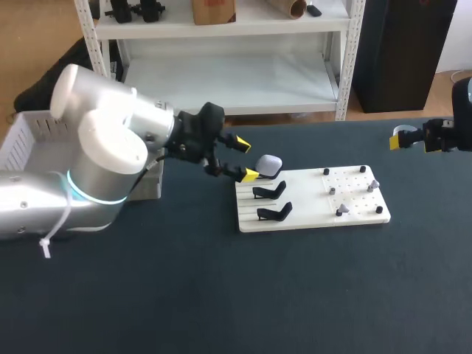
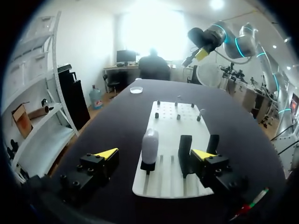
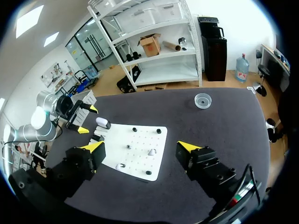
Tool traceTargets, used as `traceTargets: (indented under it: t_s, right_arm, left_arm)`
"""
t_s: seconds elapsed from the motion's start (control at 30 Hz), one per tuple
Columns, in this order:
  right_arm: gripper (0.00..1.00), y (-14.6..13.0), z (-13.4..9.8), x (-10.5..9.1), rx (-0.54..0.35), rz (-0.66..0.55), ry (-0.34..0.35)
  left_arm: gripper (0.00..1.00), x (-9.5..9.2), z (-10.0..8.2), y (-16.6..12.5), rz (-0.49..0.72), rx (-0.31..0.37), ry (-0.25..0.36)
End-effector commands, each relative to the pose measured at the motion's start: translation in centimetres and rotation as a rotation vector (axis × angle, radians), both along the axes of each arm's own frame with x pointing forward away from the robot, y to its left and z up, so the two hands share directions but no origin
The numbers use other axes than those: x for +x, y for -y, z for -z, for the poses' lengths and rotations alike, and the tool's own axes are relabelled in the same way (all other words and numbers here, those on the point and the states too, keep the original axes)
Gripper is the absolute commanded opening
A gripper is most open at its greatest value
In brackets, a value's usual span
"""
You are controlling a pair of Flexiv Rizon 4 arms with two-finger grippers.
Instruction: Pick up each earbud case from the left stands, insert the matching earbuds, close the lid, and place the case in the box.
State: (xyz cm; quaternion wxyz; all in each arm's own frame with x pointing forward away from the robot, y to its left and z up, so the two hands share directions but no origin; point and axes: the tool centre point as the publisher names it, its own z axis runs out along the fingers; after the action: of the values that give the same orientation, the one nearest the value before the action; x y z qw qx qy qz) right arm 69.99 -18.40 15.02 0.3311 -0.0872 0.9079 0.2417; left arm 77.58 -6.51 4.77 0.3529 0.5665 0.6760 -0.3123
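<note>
**Left gripper open at the earbud case; right gripper open and well off the board**

Our left gripper [image 1: 243,157] hangs over the left end of the white board [image 1: 310,221], which lies on the dark table [image 1: 221,295]. Its 2 yellow-tipped fingers are spread wide and have hold of nothing. In the left wrist view the earbud case [image 2: 150,142] stands upright just ahead of the gripper, in line with the gap between the fingers. Neither finger touches it. The case is pale and rounded and sits on the far stand [image 2: 148,166]. We cannot tell whether its lid is open or closed.

The 2 nearer stands [image 1: 270,191] are black and sit side by side on the same left part of the board, just near of the case.

On the right part of the board, among the small holes, we see 2 small pale earbuds [image 1: 341,211]. They are too small for us to tell more. They lie apart from each other and well apart from the case.

The white box [image 1: 29,140] sits at the table's far left, behind our left arm.

Our right gripper [image 3: 140,149] hangs above the table's far right, well apart from the board. Its fingers are also wide apart and hold nothing. A small clear dish [image 3: 202,100] rests on the table at the far right.
</note>
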Motion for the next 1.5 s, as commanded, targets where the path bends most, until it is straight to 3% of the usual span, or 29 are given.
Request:
traceTargets:
  t_s: [0.03, 0.6, 0.63, 0.73, 1.13, 1.5]
  right_arm:
    - [1.00, 0.1, 0.0, 0.0, 0.002, -0.004, 0.000]
    - [1.00, 0.1, 0.0, 0.0, 0.002, -0.004, 0.000]
    - [1.00, 0.1, 0.0, 0.0, 0.002, -0.004, 0.000]
    - [1.00, 0.1, 0.0, 0.0, 0.002, -0.004, 0.000]
    - [1.00, 0.1, 0.0, 0.0, 0.002, -0.004, 0.000]
    - [1.00, 0.1, 0.0, 0.0, 0.002, -0.004, 0.000]
  left_arm:
    - [1.00, 1.6, 0.8, 1.0, 0.016, -0.003, -0.023]
    - [0.71, 1.8, 2.8, 2.9, 0.049, -0.029, -0.070]
    - [0.64, 1.8, 2.9, 3.0, 0.050, -0.030, -0.072]
    - [0.58, 1.8, 3.0, 3.1, 0.051, -0.034, -0.075]
    - [0.58, 1.1, 3.4, 3.4, 0.055, -0.054, -0.091]
    - [0.42, 0.9, 3.7, 3.3, 0.055, -0.065, -0.095]
